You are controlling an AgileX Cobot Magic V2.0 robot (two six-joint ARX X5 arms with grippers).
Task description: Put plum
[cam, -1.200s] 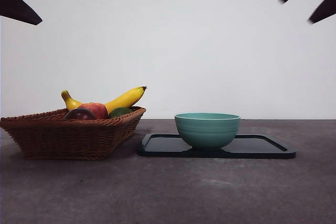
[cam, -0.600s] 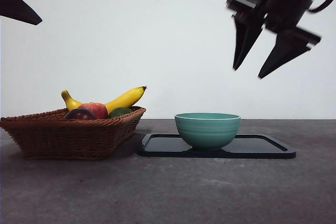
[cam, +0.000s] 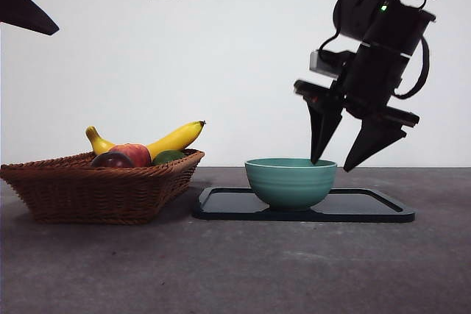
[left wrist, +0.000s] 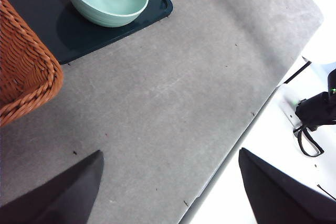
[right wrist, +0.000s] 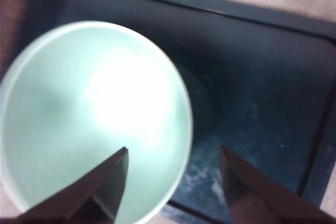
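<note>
Plum [cam: 112,160] sits in the wicker basket [cam: 96,196], dark and glossy beside the red-and-yellow peach [cam: 134,154], with the banana [cam: 173,140] arched behind and a green fruit [cam: 168,157] tucked alongside — and it's well off to the side of the working gripper, untouched. Big move from the right gripper [cam: 340,159]! A second ago only its tips showed at the top corner; half a second ago it was swinging in high; now it's dropped right down, jaws spread wide and holding nothing, one tip dipping at the rim of the green bowl [cam: 291,181], the other outside it above the black tray [cam: 383,211]. The right wrist view confirms it: bowl rim between the splayed jaws, bowl empty. Left gripper [left wrist: 168,192] waits up high, jaws apart, nothing in them.

What does it mean? My read: the right arm looks set to take the bowl by its rim, perhaps to steady or shift it. The plum itself hasn't been picked yet, so the task is barely begun.
</note>
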